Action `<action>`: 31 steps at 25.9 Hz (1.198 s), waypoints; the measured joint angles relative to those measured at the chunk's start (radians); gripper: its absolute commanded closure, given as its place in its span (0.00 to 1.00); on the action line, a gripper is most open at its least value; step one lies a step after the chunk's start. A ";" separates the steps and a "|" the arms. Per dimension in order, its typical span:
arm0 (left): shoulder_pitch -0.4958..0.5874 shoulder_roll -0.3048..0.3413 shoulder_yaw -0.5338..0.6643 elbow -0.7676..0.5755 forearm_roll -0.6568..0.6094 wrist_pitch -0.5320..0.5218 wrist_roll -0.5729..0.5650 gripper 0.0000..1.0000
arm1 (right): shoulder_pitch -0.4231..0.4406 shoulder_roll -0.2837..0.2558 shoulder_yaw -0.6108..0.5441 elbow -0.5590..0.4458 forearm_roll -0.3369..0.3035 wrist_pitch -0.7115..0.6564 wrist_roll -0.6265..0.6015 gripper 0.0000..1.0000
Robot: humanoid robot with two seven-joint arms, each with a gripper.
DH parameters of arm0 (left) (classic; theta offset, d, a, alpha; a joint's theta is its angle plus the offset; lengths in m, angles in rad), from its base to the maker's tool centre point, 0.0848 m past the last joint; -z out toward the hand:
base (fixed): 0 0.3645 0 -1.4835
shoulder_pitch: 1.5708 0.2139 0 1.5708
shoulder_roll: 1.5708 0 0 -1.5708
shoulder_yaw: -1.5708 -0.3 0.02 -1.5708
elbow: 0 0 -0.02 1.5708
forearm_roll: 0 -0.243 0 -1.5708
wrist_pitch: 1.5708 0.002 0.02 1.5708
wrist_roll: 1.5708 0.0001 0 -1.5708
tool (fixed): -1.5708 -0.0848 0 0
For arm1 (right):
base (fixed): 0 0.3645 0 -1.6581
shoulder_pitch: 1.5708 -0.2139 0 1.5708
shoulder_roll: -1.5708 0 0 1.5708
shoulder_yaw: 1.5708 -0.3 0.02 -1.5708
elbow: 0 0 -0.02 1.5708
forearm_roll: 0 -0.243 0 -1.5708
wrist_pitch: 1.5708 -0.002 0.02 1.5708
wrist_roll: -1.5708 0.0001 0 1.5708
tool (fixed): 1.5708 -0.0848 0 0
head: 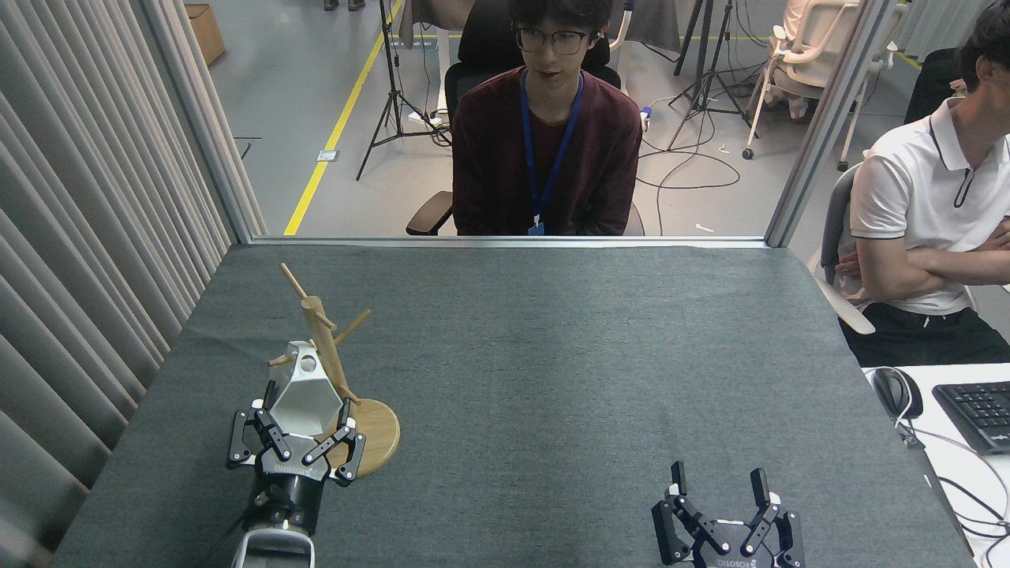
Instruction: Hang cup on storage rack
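Grey felt-covered table, ribbed curtain wall along the left edge, open lab floor beyond the far edge.

Left claw is letting go of the cup, fingers around its lower facets. Cup is lifted off the table and tipped, with the pierced tab uppermost. It sits right against the storage rack, overlapping the post and part of the round base in view. One short peg shows just left of the tab hole; can't tell if the tab touches it or is threaded on. Other pegs stick out above and to the right of the cup, clear of it.

Right claw is low at the near right of the table, fingers spread wide, holding nothing, well apart from the rack.

Table between the two arms is bare felt.

Surroundings: a person in a dark red top with a blue lanyard sits just past the far edge, centre. A second person in a white polo sits at right, arms folded. Mouse and keyboard on a white desk at far right. Tripods and cables on the floor behind.
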 measured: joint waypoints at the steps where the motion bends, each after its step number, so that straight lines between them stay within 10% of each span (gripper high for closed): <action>1: 0.013 0.000 -0.001 -0.002 0.000 0.000 -0.001 0.00 | 0.000 0.000 -0.003 0.001 0.000 0.000 0.000 0.01; 12: 0.183 0.013 0.018 -0.136 0.027 -0.022 -0.009 0.00 | -0.005 -0.009 -0.010 0.010 0.000 -0.002 -0.003 0.01; 20: 0.334 0.010 0.044 -0.395 0.311 -0.220 -0.064 0.00 | 0.011 -0.071 -0.010 -0.001 0.004 -0.042 0.005 0.01; 31: 0.363 0.002 0.046 -0.426 0.506 -0.259 -0.085 0.00 | 0.058 -0.087 -0.081 -0.027 0.004 -0.078 -0.006 0.01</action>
